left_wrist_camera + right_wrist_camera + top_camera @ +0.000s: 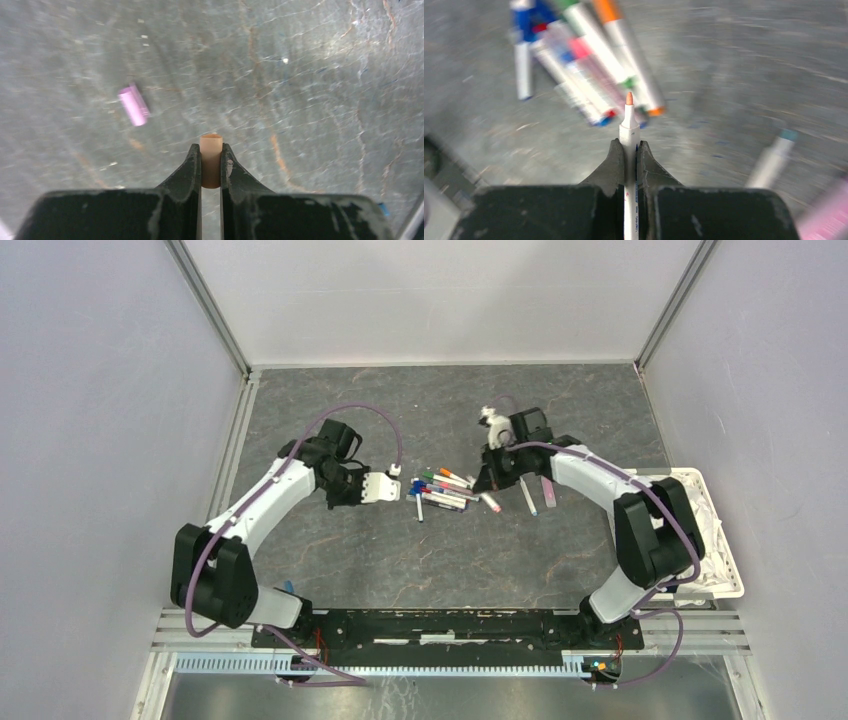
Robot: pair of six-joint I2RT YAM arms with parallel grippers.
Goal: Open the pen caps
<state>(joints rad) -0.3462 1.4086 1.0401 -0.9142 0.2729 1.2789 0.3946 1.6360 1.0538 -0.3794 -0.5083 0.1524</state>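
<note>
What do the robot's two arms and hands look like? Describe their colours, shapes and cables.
Both the left arm and the right arm have smooth white links joined by bulky black joints. A thin purple cable loops along each. The left hand and right hand each have two black fingers that taper to narrow tips, scuffed pale at the edges.

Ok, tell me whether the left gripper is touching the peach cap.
Touching. Left wrist view: the left gripper clamps the peach cap on both sides, no gap.
</note>
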